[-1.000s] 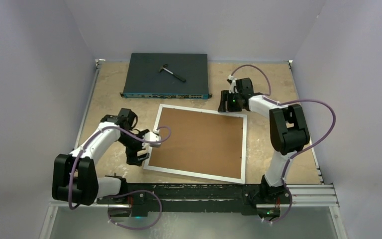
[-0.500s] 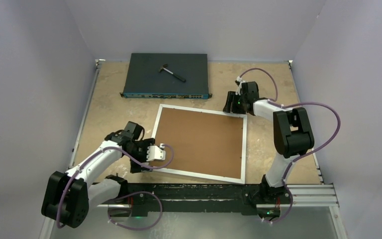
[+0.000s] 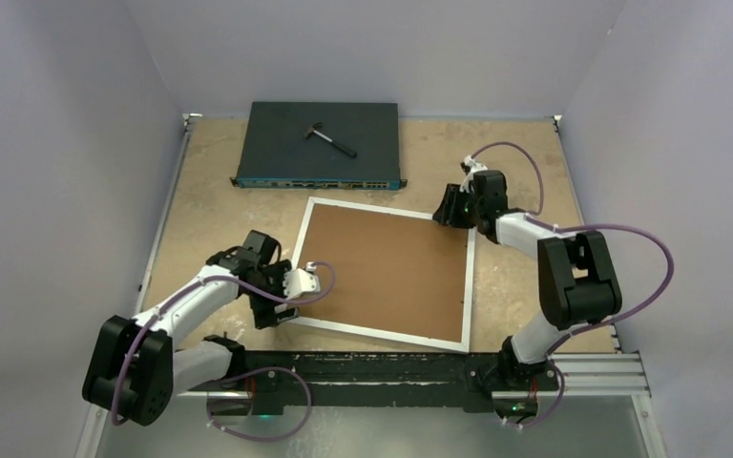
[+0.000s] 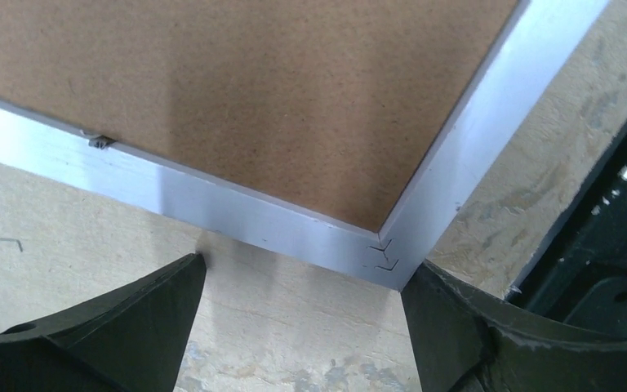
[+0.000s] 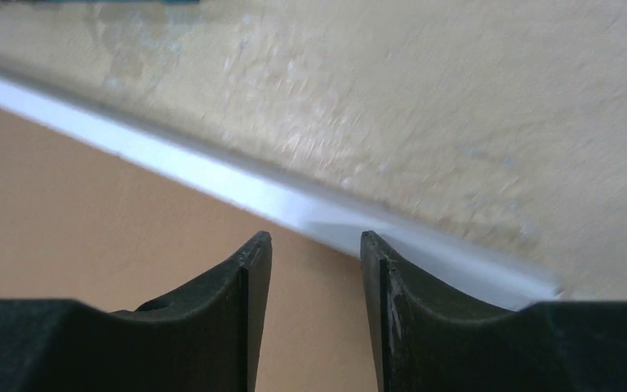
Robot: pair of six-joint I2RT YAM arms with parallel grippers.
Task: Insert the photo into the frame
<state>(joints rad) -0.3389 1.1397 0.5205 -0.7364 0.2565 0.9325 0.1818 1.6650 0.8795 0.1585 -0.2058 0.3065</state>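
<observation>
The frame (image 3: pixel 372 333) lies face down mid-table, white border around a brown backing board (image 3: pixel 387 267). The photo is hidden. My left gripper (image 3: pixel 282 310) sits at the frame's near-left corner. In the left wrist view its jaws (image 4: pixel 306 265) stand wide open on either side of that corner of the frame (image 4: pixel 212 200), one fingertip close to the border, nothing held. My right gripper (image 3: pixel 449 212) hovers at the far-right corner. In the right wrist view its jaws (image 5: pixel 315 238) show a narrow gap with nothing in it, over the backing board (image 5: pixel 90 212) and white border (image 5: pixel 212 175).
A dark network switch box (image 3: pixel 286 157) lies at the back left with a small hammer (image 3: pixel 330 138) on top. A black rail (image 3: pixel 382 367) runs along the near table edge. Walls close in left, right and behind.
My left gripper lowered at the frame's near-left corner. My right gripper moved right to the far-right corner, jaws narrowing. The frame's near-left corner shifted slightly right.
</observation>
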